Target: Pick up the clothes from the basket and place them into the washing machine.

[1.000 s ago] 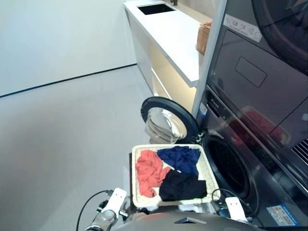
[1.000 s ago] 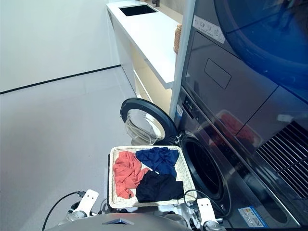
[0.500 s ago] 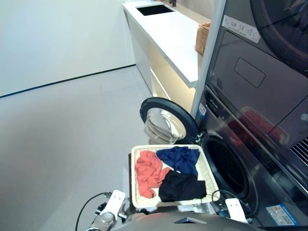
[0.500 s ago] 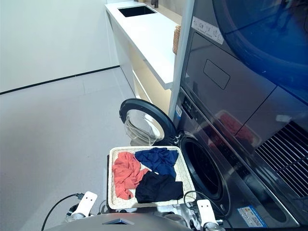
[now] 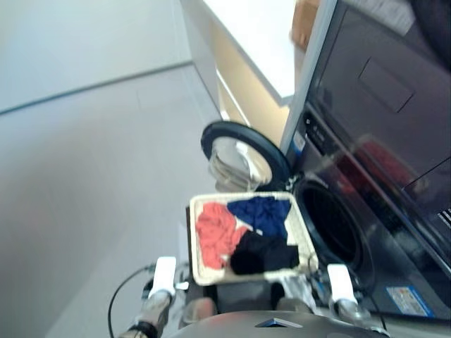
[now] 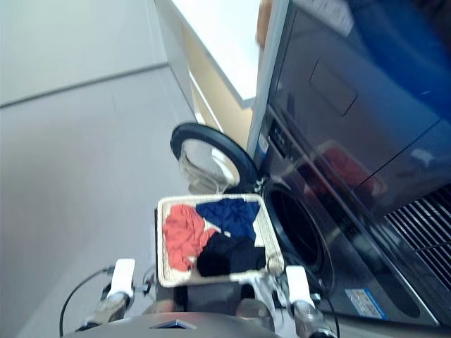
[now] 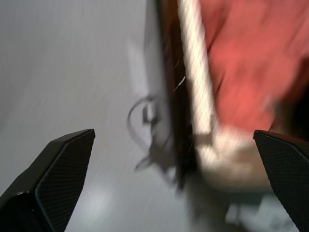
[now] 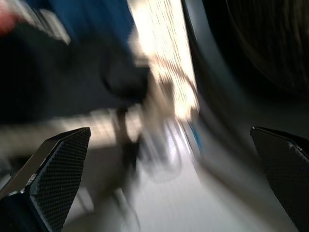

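The cream wicker basket point(image 5: 195, 243) sits low in front of the washing machine point(image 5: 352, 232), whose round drum hole point(image 5: 330, 227) is dark and whose porthole door point(image 5: 239, 156) swings open behind the basket. The clothes lie in it: a coral-red piece point(image 5: 215, 232) on the left, a navy one point(image 5: 262, 213) at the back, a black one point(image 5: 262, 255) in front. My left gripper point(image 7: 174, 134) is open and empty just outside the basket's rim point(image 7: 195, 82), near the coral-red cloth point(image 7: 241, 63). My right gripper point(image 8: 170, 129) is open and empty near the black cloth point(image 8: 53, 72) and the drum point(image 8: 260, 43).
A dark flat-panelled appliance point(image 5: 380, 91) is stacked above the washer. A white counter point(image 5: 257, 42) runs along the wall behind the door. A black cable point(image 5: 123, 296) loops over the grey floor by my left arm.
The whole picture has shifted upward and blurred, so the camera has tilted down. The clothes and basket lie as before. Both arms show slightly more at the bottom edge.
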Robot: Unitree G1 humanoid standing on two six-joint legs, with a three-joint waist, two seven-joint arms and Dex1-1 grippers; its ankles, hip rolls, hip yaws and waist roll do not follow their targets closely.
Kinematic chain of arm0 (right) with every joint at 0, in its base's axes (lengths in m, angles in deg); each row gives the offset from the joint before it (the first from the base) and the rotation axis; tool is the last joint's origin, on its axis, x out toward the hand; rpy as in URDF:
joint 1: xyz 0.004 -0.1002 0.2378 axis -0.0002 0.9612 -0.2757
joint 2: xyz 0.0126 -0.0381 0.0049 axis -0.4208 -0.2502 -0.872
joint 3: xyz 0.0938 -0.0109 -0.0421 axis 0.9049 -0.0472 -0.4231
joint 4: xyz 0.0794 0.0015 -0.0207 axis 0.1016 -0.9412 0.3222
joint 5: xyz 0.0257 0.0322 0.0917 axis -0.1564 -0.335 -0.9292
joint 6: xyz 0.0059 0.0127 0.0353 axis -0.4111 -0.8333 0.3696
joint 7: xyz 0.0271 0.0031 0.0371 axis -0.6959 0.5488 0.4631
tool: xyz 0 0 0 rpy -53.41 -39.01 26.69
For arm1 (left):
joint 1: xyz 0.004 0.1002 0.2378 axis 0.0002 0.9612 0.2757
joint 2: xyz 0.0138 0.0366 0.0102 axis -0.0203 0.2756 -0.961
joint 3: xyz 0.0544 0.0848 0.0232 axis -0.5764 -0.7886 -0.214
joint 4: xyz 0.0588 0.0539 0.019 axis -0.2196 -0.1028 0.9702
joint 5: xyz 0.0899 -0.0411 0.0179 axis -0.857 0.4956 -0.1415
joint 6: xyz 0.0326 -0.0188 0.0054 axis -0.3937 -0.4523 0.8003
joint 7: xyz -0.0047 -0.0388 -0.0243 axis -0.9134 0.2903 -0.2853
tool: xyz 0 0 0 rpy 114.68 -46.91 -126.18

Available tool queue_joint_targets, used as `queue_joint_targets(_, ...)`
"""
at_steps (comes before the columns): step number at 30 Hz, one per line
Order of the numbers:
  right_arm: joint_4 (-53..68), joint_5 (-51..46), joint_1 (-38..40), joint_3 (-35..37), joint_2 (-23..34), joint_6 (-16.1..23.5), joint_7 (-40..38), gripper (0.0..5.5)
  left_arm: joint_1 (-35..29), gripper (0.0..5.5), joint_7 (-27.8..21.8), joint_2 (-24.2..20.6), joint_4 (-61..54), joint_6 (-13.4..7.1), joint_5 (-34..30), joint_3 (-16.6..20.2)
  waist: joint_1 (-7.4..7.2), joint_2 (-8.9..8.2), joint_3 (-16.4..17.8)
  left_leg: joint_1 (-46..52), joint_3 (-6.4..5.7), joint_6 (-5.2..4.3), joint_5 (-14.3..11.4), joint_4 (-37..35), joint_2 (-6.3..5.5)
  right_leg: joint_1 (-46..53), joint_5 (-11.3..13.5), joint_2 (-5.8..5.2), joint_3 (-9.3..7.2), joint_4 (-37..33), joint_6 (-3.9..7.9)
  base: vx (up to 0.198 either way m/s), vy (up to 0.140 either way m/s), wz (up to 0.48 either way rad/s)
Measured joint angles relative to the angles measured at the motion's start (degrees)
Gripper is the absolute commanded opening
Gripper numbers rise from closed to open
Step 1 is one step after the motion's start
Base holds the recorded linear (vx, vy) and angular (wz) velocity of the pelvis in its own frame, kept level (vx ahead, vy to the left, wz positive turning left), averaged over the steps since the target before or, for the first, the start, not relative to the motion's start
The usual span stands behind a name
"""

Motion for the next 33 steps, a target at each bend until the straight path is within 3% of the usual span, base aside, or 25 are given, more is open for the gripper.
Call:
queue_joint_targets(2,8.32,-0.32,-3.23,-1.85,1.04,0.98,-0.61,5.50,-3.05,5.50,1.49,-0.23,-3.56,-0.94,1.97,-0.50,-0.72,-0.23,1.95,-3.47,0.16,0.07,-0.02,1.54,-0.05,-4.68,-1.20,-0.25,0.68,4.01,0.21,-0.140,-0.016,-0.087)
queue_joint_targets(4,13.24,-0.32,-7.56,-2.80,1.50,2.88,-1.36,5.50,-6.92,5.50,3.03,-0.51,-5.52,-1.79,3.19,-1.27,-0.77,-0.98,4.45,-5.86,1.06,0.10,0.02,2.71,-0.18,-9.19,-2.07,-0.44,1.97,8.33,0.08,-0.130,-0.021,-0.170)
queue_joint_targets(6,16.78,-0.31,-10.84,-2.80,1.84,3.79,-2.72,5.50,-9.61,5.50,4.69,-1.10,-8.29,-2.48,3.52,-3.31,-0.78,-1.58,6.43,-9.62,1.11,0.18,-0.38,5.22,-0.42,-14.42,-3.94,-0.92,2.67,13.67,-0.11,-0.095,-0.038,-0.017)
queue_joint_targets(9,21.75,-0.30,-13.97,-2.66,2.61,4.73,-4.79,5.50,-13.68,5.50,6.96,-1.46,-13.19,-2.90,3.49,-4.29,-0.99,-1.80,9.92,-14.95,-0.14,0.30,-0.50,9.34,-0.61,-20.21,-5.92,-1.31,2.48,20.24,-0.68,-0.103,-0.043,0.196)
queue_joint_targets(13,28.23,0.44,-16.48,-2.70,3.05,4.92,-6.74,5.50,-17.18,5.50,9.89,-1.46,-17.01,-3.38,3.40,-4.80,-1.61,-2.08,13.10,-21.74,-1.67,-0.33,-1.23,14.52,-0.48,-27.35,-8.13,-1.49,2.23,27.13,-1.77,-0.107,-0.024,0.178)
queue_joint_targets(22,38.61,2.41,-22.06,-4.64,2.76,6.01,-9.65,5.50,-21.11,5.50,15.35,-2.11,-22.28,-3.72,1.52,-4.95,-2.56,-2.57,14.50,-35.35,-3.48,-1.74,-3.16,24.61,1.35,-40.25,-9.90,-0.48,2.03,36.32,-3.47,-0.105,-0.008,0.026)
queue_joint_targets(25,39.86,3.75,-24.29,-6.10,2.14,6.10,-9.92,5.50,-23.12,5.50,16.74,-2.26,-22.51,-3.67,0.35,-5.09,-2.55,-2.65,15.26,-38.94,-3.67,-1.90,-3.28,26.98,1.52,-44.06,-10.24,-0.42,2.23,39.00,-4.04,-0.067,0.014,0.002)
queue_joint_targets(33,40.13,3.91,-26.40,-8.41,1.18,6.90,-10.55,5.50,-27.44,5.50,20.65,-2.39,-18.44,-2.49,-1.51,-4.95,-2.68,-2.75,15.49,-45.33,-3.81,-1.88,-3.28,29.78,2.01,-50.46,-9.86,-0.28,2.81,41.02,-4.15,-0.008,0.003,-0.001)
